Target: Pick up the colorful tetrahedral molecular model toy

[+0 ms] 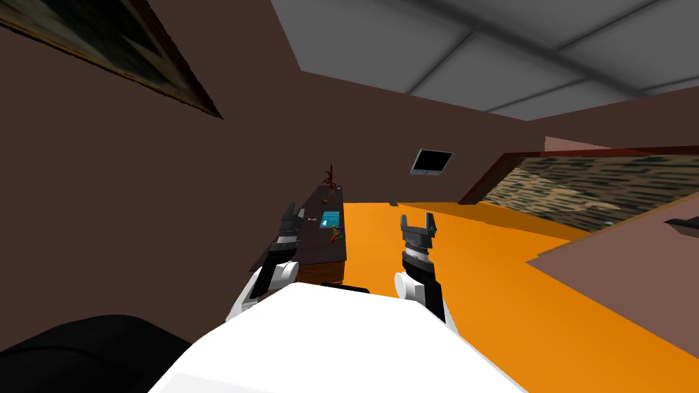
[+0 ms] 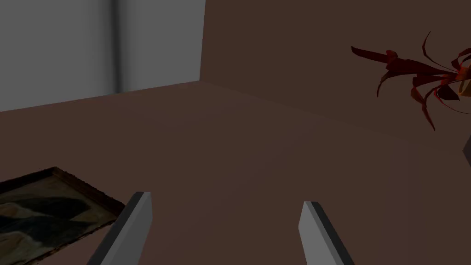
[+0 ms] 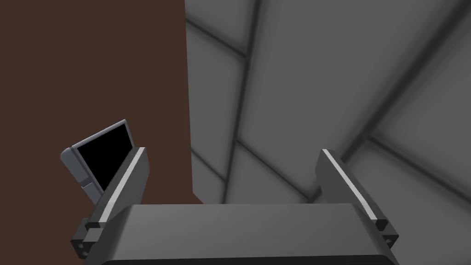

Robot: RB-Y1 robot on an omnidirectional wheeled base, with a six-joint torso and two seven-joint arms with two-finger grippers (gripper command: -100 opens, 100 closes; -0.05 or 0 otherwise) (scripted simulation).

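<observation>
Left gripper (image 1: 294, 212), right gripper (image 1: 417, 221): upraised, splayed.

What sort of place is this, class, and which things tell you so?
Probably a living room in a house: a framed picture hangs on the brown wall, and a long dark side table carries a red plant.

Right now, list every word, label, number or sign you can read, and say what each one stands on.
None can be read.
Teal flat thing on the dark table: any print is too small to tell.
Colourful toy near it: too small for any label.
Wall screen: black and blank.
Framed picture: painted shapes, no letters.
</observation>
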